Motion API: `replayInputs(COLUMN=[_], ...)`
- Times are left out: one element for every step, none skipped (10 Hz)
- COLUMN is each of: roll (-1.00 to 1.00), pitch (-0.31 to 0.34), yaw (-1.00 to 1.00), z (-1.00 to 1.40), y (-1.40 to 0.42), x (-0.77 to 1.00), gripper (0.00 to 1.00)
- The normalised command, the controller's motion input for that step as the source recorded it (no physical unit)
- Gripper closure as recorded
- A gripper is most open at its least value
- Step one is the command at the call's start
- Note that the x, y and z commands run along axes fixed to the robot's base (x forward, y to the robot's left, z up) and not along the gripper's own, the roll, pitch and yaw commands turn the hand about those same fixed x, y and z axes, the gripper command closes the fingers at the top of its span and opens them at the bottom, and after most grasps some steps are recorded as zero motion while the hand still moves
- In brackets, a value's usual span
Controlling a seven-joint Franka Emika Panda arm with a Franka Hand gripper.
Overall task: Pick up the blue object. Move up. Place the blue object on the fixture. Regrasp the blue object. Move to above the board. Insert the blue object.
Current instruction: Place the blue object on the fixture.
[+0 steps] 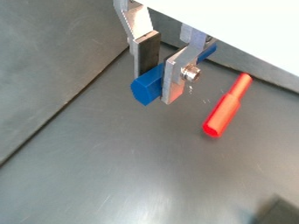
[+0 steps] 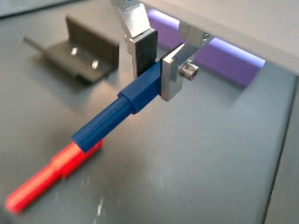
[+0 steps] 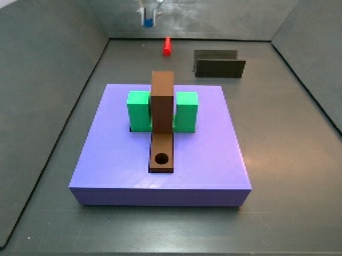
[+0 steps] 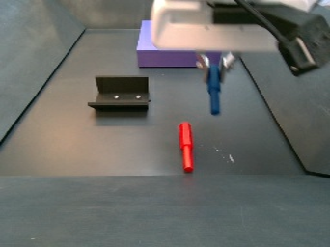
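**Observer:** The slim blue cylindrical peg [image 4: 214,94], where is it?

**Operator:** I see it clamped in the two-finger gripper [image 4: 215,64], hanging clear above the grey floor. Both wrist views show the flat silver fingers [image 2: 142,45] pressed onto its upper end, so the gripper is closed on the peg [image 1: 147,86]. In a wrist view its long body slants down away from the pads [image 2: 117,114].

**Observer:** Place it for me against the dark L-shaped bracket fixture [image 4: 122,94].

**Operator:** In a side view the peg hangs well apart from the fixture, level with it across the floor, and the same-shaped red peg [image 4: 186,147] lies flat on the floor between them but nearer the camera. The peg does not touch the fixture.

**Observer:** And the large lavender-purple slab board [image 3: 107,165]?

**Operator:** It sits beyond the fixture [image 3: 219,64] from the gripper [image 3: 148,18]. It bears the long brown bar with a round hole [image 3: 162,118] and two green blocks [image 3: 139,110] flanking it. In that side view I can make out the blue peg.
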Motion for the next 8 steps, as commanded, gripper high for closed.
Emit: replayInputs(roll=[-0.87, -0.96, -0.95, -0.91, -0.86, -0.74, -0.54, -0.45], pitch=[0.034, 0.117, 0.131, 0.137, 0.151, 0.16, 0.157, 0.077], yaw=[-0.28, -0.22, -0.21, -0.19, -0.17, -0.14, -0.15, -0.12], z=[0.33, 0.33, 0.33, 0.31, 0.27, 0.15, 0.0, 0.0], y=[-0.28, -0.24, -0.25, -0.28, -0.3, -0.34, -0.39, -0.09], x=[0.48, 0.55, 0.57, 0.58, 0.61, 0.67, 0.61, 0.37], gripper=[1.0, 1.0, 1.0, 1.0, 1.0, 1.0, 1.0, 1.0])
